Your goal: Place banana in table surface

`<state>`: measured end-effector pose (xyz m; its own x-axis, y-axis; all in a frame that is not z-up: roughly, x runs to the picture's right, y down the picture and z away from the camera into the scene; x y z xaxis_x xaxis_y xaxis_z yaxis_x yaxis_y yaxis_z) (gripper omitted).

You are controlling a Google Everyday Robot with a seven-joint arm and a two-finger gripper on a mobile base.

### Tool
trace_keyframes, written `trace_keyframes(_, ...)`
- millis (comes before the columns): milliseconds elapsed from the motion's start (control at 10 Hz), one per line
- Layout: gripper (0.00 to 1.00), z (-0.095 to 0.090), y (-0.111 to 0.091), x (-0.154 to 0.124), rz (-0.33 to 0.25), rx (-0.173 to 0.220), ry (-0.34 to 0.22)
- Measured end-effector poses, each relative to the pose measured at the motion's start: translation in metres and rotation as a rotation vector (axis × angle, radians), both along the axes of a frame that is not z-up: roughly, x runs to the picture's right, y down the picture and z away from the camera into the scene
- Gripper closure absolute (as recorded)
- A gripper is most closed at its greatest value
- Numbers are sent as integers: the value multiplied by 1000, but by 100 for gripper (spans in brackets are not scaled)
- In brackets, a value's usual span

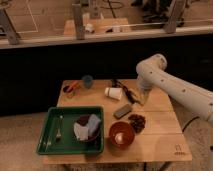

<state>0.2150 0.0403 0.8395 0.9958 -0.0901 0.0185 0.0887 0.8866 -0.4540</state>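
Gripper hangs centre-right over the table; can't tell if the banana's gripped.

Table surface: contents by position, near edge toward the viewer.
Front left: tray, holding a fork on its left and a bowl with a cloth in it on its right. Just right of the tray: second bowl. Behind that bowl: heap of small pieces, with a flat block to the heap's left. Centre back: paper cup on its side, long tool just beside it on the right. Back left: small cup, handled item left of it. Back right: gripper, over the table just right of the tool, arm reaching in from the right. Front right corner: logo.
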Motion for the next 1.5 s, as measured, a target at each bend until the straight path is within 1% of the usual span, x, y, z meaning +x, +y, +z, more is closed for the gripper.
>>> trace_keyframes(100,20,12,13,2,4,-18,3)
trace_keyframes(200,20,19,19,1,6,-26,4)
trace_keyframes(800,20,19,18,0,6,-26,3)
trace_keyframes(900,20,22,16,0,24,-26,0)
trace_keyframes(1000,20,30,12,4,51,-14,-1)
trace_keyframes(1100,20,41,4,8,79,3,1)
trace_keyframes(1200,20,56,-4,7,89,5,-19)
trace_keyframes(1300,20,72,-4,7,87,-16,-31)
trace_keyframes(1500,20,86,-4,6,87,-33,-49)
